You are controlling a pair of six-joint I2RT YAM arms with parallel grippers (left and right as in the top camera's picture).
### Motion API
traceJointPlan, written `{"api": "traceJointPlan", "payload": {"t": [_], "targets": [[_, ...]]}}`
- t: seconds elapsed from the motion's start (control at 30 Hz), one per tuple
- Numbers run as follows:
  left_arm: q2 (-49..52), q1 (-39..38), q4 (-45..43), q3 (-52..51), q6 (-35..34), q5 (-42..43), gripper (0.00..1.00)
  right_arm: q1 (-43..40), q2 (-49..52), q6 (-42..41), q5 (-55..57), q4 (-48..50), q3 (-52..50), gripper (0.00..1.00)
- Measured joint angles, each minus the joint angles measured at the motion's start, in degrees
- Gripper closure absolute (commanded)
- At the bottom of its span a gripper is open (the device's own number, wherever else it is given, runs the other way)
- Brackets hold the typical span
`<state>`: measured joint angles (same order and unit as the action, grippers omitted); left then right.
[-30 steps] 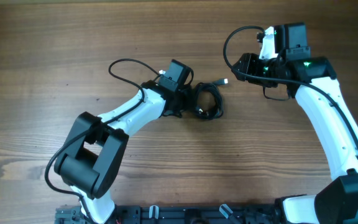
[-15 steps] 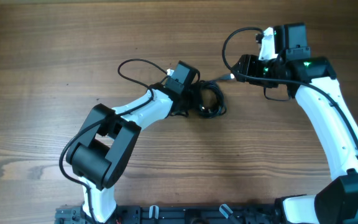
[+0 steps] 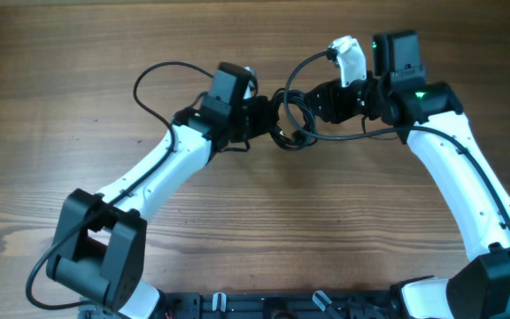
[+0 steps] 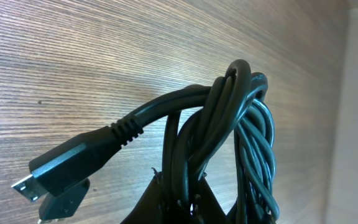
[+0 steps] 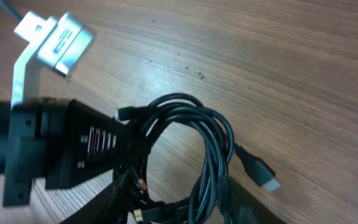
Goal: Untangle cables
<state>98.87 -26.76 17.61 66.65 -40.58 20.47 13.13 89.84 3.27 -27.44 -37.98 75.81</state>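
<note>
Since a second ago the left gripper (image 3: 262,120) and right gripper (image 3: 320,105) have drawn together over the wooden table (image 3: 78,53). The left one is clamped tight on the cables (image 3: 292,126), a looped bundle between the two. The right gripper perhaps straddles the loops, but the left gripper's black body crowds that view, so I cannot tell its hold.

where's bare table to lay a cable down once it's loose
Widest bare patch of the table: near the front, between the left arm and right arm. Also the far left corner, outside the left arm. Crowded at the far middle, where both arms meet at the cables.
</note>
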Motion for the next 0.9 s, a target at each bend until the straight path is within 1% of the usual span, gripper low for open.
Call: {"api": "traceJointPlan", "payload": {"t": [0.07, 0.2, 0.33, 0.47, 0.6, 0.7, 0.8, 0.9], "targets": [[0.02, 1.38, 0.31, 0.0, 0.04, 3.08, 0.96, 0.72, 0.22, 0.76, -0.02, 0.31, 0.0, 0.55], [0.02, 3.3, 0.42, 0.0, 1.51, 9.92, 0.96, 2.14, 2.89, 2.67, -0.07, 1.05, 0.0, 0.62], [0.02, 3.3, 0.42, 0.0, 2.82, 14.01, 0.96, 3.41, 6.19, 4.17, 0.02, 1.75, 0.0, 0.63], [0.02, 3.32, 1.09, 0.0, 3.48, 15.34, 0.96, 3.82, 7.43, 4.59, 1.66, 3.93, 0.0, 0.65], [0.02, 3.32, 3.61, 0.0, 4.35, 15.5, 0.96, 3.82, 9.25, 4.79, 4.37, 4.24, 0.0, 0.65], [0.02, 3.89, 4.55, 0.0, 5.42, 15.47, 0.96, 4.09, 10.69, 5.31, 4.85, 3.82, 0.0, 0.64], [0.02, 4.79, 4.68, 0.0, 5.88, 15.47, 0.96, 5.44, 10.73, 6.71, 5.33, 2.86, 0.0, 0.6], [0.02, 5.66, 4.76, 0.0, 6.05, 15.34, 0.96, 6.8, 10.78, 7.58, 5.95, 2.69, 0.0, 0.6]]}}
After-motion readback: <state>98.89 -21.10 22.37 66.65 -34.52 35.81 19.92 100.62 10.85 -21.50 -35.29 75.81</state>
